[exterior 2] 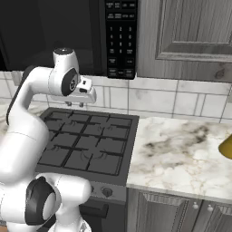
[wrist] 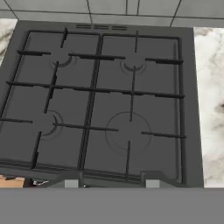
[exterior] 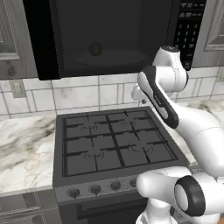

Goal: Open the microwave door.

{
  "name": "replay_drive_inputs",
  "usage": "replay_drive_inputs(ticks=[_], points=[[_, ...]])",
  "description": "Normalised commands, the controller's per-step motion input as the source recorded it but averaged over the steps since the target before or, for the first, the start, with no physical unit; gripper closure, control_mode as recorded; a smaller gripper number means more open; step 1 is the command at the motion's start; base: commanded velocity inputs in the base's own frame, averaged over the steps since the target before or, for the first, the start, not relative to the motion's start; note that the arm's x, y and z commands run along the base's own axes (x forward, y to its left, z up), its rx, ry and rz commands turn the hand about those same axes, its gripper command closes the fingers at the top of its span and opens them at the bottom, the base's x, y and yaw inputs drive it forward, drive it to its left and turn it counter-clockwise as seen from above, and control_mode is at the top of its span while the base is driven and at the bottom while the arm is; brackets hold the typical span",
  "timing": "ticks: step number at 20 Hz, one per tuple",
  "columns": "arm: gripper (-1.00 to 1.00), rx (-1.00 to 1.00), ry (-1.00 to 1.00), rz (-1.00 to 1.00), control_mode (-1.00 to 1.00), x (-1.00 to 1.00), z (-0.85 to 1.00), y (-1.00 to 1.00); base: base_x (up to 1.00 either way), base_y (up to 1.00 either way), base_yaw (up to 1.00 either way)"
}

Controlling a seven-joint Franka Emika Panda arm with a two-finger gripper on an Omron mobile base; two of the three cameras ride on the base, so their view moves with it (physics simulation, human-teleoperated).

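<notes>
While the microwave door already stands swung open up and to the left of the jaws, they hover over the stove, apparently spread and holding nothing; little seems left.

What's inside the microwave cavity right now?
The microwave door is swung open to the left. The cavity holds a round turntable plate with one small dark round item on it. The deep back corners are too dark to read.

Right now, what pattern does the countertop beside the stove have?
White marble countertop with grey and brownish veining, clearest in the right base view.
</notes>
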Motion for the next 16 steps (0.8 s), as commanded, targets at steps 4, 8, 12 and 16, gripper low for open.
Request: replay_drive_inputs(ticks=[4, 8, 12, 16], points=[[-1.0, 0.0, -0.14, 0.0, -1.0, -0.25, 0.0, -0.06, 0.0, 0.0, 0.0], [-1.0, 0.03, -0.46, 0.01, -1.0, -0.59, 0.27, -0.24, 0.0, 0.0, 0.0], [-1.0, 0.02, -0.52, 0.01, -1.0, -0.42, 0.53, -0.2, 0.0, 0.0, 0.0], [-1.0, 0.0, -0.24, 0.0, -1.0, -0.26, 0.85, -0.13, 0.0, 0.0, 0.0]])
